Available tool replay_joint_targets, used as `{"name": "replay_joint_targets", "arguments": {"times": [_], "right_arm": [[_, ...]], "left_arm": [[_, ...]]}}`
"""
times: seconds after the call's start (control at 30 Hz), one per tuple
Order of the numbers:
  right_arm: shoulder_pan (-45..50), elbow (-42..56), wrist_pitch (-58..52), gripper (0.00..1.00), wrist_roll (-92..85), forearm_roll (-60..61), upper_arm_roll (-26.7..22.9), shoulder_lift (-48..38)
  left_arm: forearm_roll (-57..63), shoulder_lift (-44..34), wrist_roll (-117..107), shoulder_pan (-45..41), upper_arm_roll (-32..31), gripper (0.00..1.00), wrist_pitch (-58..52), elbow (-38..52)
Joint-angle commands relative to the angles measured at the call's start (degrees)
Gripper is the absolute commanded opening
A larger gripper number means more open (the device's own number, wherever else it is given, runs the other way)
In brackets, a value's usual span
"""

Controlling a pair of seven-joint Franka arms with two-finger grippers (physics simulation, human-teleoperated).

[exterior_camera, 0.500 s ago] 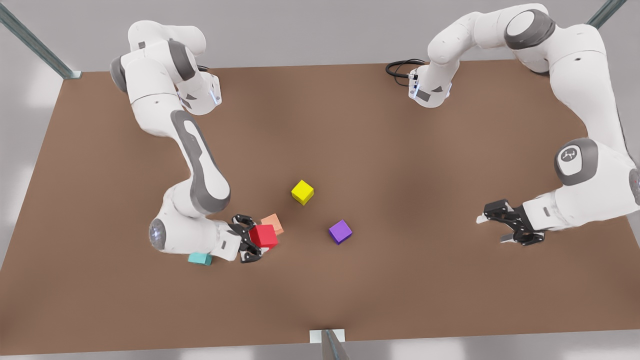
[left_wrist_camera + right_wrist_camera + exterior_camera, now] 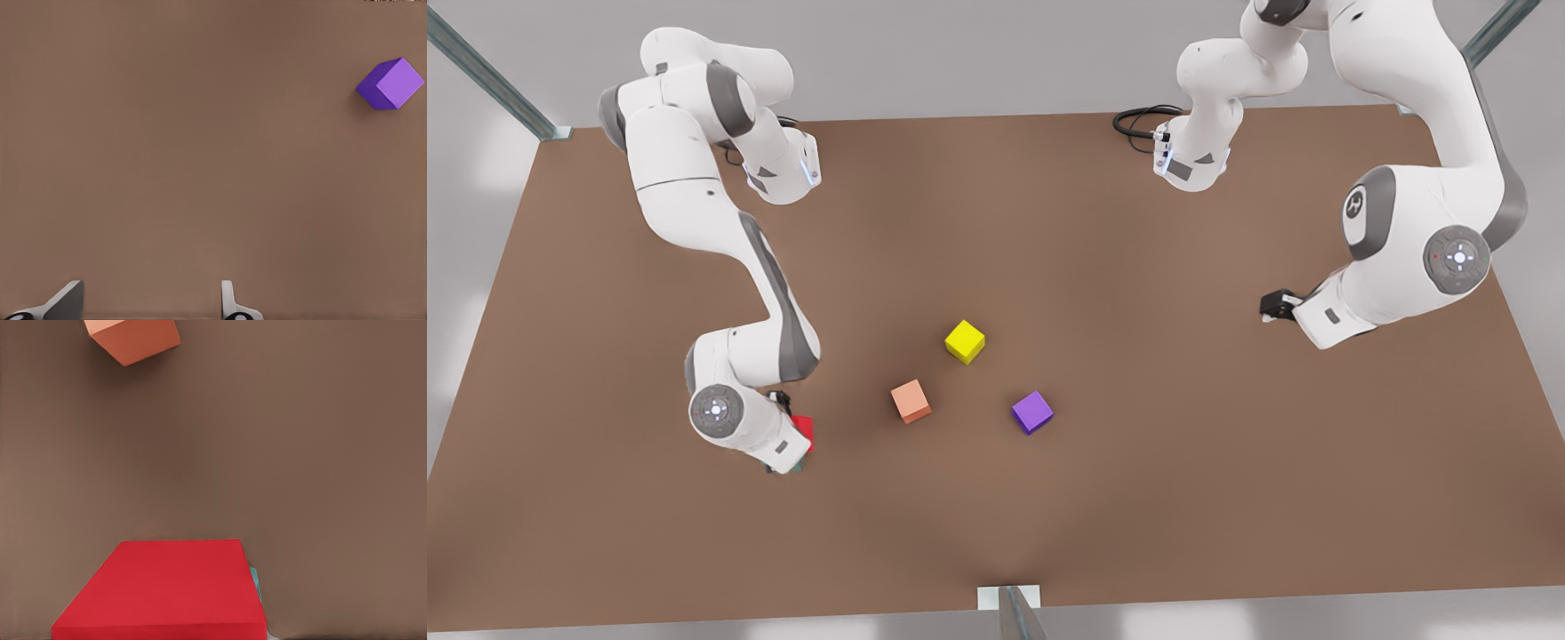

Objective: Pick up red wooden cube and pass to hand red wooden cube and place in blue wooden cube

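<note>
Right gripper (image 2: 787,444) at front view's left, grip unclear, over red wooden cube (image 2: 167,590) atop blue wooden cube (image 2: 254,580). Left gripper (image 2: 150,303) spread wide, empty, above bare table (image 2: 200,167).

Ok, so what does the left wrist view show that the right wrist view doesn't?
Left wrist view, not the right: the purple cube and the left end effector, its pale fingertips spread apart with nothing between them. Right wrist view, not the left: the red wooden cube up close, a sliver of the blue wooden cube at its edge, and the salmon cube farther off. Both: the bare brown table.
</note>
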Motion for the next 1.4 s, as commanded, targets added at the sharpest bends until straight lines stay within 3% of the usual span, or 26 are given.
{"name": "replay_joint_targets", "arguments": {"times": [0.0,0.27,0.93,0.97,1.0,1.37], "right_arm": [[-0.5,-3.9,9.2,0.51,14.8,-1.0,0.0,-1.8],[-1.9,-6.1,19.8,0.52,15.0,-3.1,-0.1,0.2],[-3.3,-9.6,21.4,0.52,14.5,-4.9,0.0,0.1],[-3.3,-9.6,21.3,0.8,14.5,-4.8,0.0,0.1],[-3.3,-9.6,21.3,1.0,14.5,-4.8,-0.1,0.2],[-3.3,-9.4,20.3,1.0,14.2,-4.9,0.1,-0.1]], "left_arm": [[-0.4,0.0,-8.6,0.1,0.0,1.0,-0.4,0.0],[-0.5,0.7,-8.5,0.4,0.0,1.0,-0.4,0.0],[-0.6,0.9,-8.2,3.1,0.1,1.0,-2.2,-0.1],[-0.6,0.9,-8.4,2.9,0.1,1.0,-2.1,-0.2],[-1.0,0.9,-8.4,3.0,0.1,1.0,-2.1,0.2],[-0.5,1.3,-8.4,2.6,0.0,1.0,-1.9,1.3]]}}
